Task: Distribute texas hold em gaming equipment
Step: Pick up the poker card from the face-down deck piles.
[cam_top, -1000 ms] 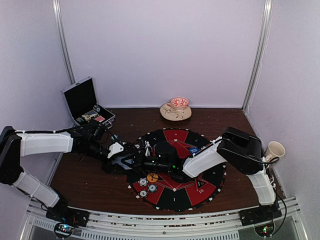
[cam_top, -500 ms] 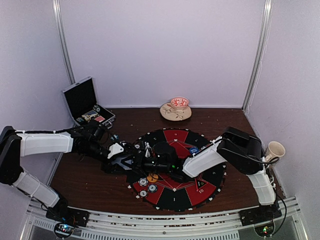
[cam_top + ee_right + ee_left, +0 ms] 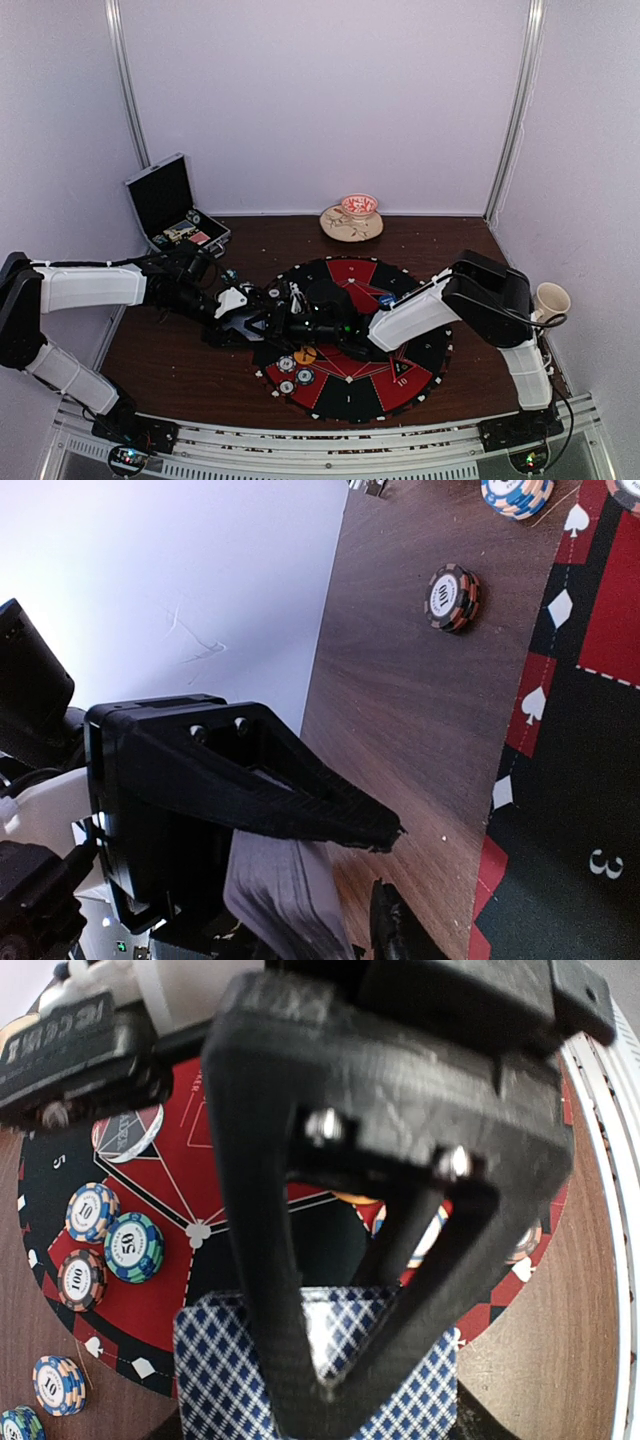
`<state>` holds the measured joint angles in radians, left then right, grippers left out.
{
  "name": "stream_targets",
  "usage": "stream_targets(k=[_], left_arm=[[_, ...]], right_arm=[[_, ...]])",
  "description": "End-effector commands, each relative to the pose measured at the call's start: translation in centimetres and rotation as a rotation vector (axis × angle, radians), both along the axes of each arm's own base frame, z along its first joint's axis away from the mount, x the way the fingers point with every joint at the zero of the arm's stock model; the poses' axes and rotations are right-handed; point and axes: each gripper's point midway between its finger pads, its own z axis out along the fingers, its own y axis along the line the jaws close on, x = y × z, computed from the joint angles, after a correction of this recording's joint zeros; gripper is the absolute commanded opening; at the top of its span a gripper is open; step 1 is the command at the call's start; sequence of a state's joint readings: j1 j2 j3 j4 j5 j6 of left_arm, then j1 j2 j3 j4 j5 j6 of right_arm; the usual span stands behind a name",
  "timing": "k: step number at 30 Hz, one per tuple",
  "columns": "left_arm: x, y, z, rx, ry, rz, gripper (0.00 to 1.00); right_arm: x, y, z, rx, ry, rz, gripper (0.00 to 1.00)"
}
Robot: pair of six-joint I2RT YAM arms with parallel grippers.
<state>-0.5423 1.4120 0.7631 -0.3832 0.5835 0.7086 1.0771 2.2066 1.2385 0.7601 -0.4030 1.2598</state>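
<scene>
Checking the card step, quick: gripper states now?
Left gripper: shut on deck.
Right gripper: jaws at the deck, grip cannot be told.

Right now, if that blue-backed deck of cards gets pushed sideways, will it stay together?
Probably not: the deck of cards is a loose stack of thin layers, seen edge-on in the right wrist view, so it would likely shear and fan out. Single cards look thin, so likely floppy and light.

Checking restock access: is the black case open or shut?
Open: the case has its lid standing up, leaving the inside exposed.
</scene>
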Motion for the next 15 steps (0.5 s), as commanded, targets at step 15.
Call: stream_targets(k=[15], left_arm=[[-0.1, -0.2, -0.1, -0.01, -0.003, -0.021, 0.53]], right_arm=[[1.0, -1.2, 1.4, -0.084, -0.075, -0.017, 0.4]])
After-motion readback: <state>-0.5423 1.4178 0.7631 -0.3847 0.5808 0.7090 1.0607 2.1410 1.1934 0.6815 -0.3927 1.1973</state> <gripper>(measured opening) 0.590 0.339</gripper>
